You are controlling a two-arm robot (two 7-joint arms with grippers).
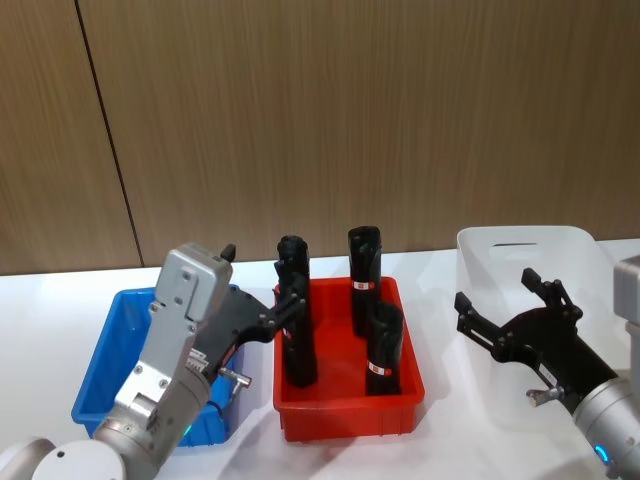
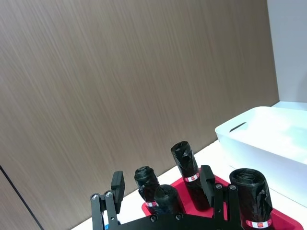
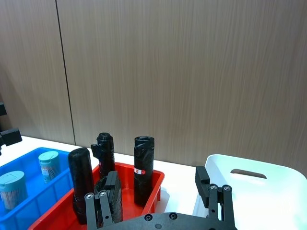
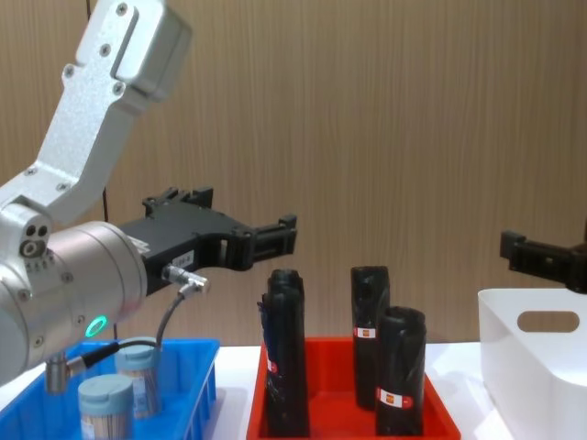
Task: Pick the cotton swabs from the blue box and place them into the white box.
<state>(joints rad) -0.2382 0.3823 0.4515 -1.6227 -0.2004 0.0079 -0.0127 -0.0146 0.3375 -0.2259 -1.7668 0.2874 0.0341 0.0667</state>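
Two swab jars [image 4: 106, 409] stand upright in the blue box [image 1: 103, 352], long axis vertical and lids up, near each other and with nothing gripping them. Each is a clear little cylinder with a grey-blue round lid, packed with pale tan stems.

The left gripper [image 1: 262, 275] hangs in the air above the blue box's right side. Its arm is bent up at the elbow and the hand reaches out level toward the red bin [image 1: 345, 418]. Its fingers are spread wide and hold nothing.

The red bin sits just right of the blue box, with four black rolls [image 1: 362, 265] standing in it. To its right is the white box [image 1: 520, 239]. The right gripper [image 1: 495, 290] hovers over that box's near part, fingers released and empty.
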